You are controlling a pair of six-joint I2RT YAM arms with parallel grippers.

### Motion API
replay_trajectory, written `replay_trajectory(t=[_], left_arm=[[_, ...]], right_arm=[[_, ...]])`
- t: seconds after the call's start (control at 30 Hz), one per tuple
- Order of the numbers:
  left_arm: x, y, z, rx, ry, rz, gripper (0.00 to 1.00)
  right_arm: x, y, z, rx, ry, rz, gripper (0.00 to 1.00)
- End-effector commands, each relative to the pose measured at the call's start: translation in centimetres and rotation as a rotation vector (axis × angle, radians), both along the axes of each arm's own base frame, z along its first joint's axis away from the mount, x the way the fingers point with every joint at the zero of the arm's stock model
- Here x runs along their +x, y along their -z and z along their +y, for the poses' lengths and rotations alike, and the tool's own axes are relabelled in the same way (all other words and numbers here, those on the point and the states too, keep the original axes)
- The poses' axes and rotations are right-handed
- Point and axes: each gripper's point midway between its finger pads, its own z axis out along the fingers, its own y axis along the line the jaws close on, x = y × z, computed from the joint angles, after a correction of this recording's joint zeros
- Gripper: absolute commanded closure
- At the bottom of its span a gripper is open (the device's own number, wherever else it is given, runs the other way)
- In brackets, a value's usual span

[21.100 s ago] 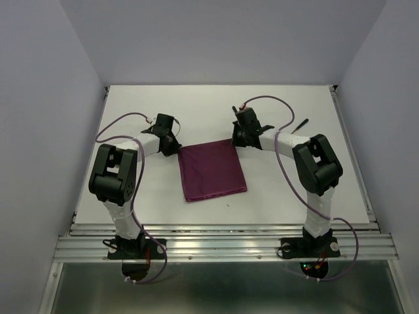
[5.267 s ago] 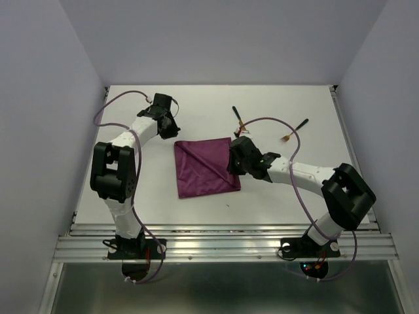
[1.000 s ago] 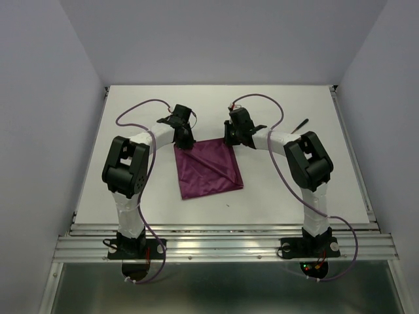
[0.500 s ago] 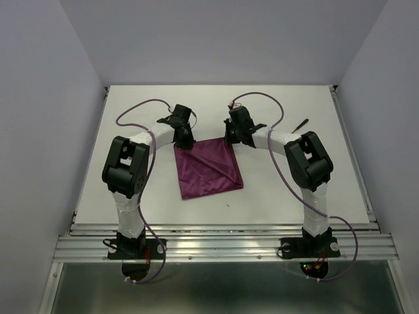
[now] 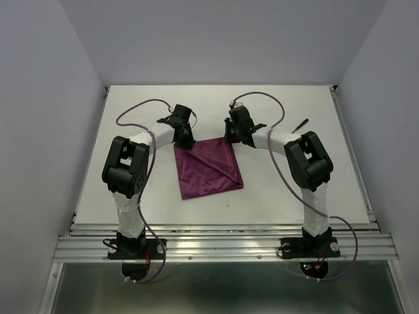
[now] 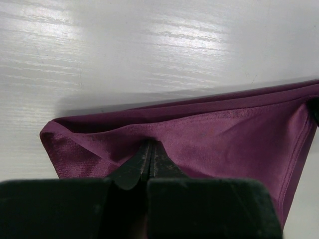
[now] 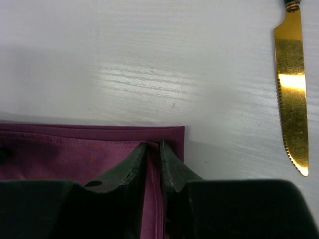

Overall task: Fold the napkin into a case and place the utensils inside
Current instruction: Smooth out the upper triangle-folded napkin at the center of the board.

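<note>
The magenta-purple napkin (image 5: 209, 168) lies on the white table between both arms, with a diagonal crease across it. My left gripper (image 5: 186, 144) sits at its far left corner, and in the left wrist view the gripper (image 6: 151, 145) is shut on a raised ridge of the napkin (image 6: 229, 134). My right gripper (image 5: 231, 139) is at the far right corner. In its wrist view the gripper (image 7: 160, 145) has its jaws a narrow way apart, tips down on the napkin (image 7: 60, 154), its right hem lying between them. A gold knife blade (image 7: 291, 89) lies just right. One utensil's black handle (image 5: 300, 123) shows beyond the right arm.
The white table (image 5: 131, 196) is walled in by pale panels on the left, right and back. A metal rail (image 5: 222, 245) runs along the near edge by the arm bases. Purple cables loop over both arms.
The right gripper has shifted slightly at the napkin's far right corner, and its jaws have closed and parted a little again. The left arm has moved a short way and risen slightly.
</note>
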Motion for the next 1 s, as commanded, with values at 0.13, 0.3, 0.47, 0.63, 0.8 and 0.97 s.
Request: replay_trajectory(t=[0.13, 0.3, 0.47, 0.63, 0.8, 0.97], left_arm=[[0.7, -2.8, 0.3, -0.001, 0.004, -0.055, 0.99], [1.0, -4.1, 1.0, 0.023, -0.015, -0.087, 0.99], [1.4, -4.9, 1.9, 0.023, -0.042, -0.102, 0.99], [2.1, -5.0, 3.5, 0.021, -0.082, -0.103, 0.99], [2.3, -4.5, 4.6, 0.020, -0.110, -0.099, 0.99], [2.7, -3.5, 4.9, 0.023, -0.123, -0.086, 0.99]], right_arm=[[0.3, -8.5, -0.9, 0.100, 0.062, -0.183, 0.55], [-4.1, -9.0, -2.6, 0.143, 0.062, -0.137, 0.53], [-9.5, -7.6, -3.0, 0.184, 0.059, -0.033, 0.73], [-14.4, -6.3, -1.6, 0.236, 0.013, 0.062, 0.96], [-17.2, -3.7, -1.9, 0.252, 0.003, 0.155, 0.98], [-18.1, -1.5, -2.3, 0.232, 0.005, 0.206, 0.97]])
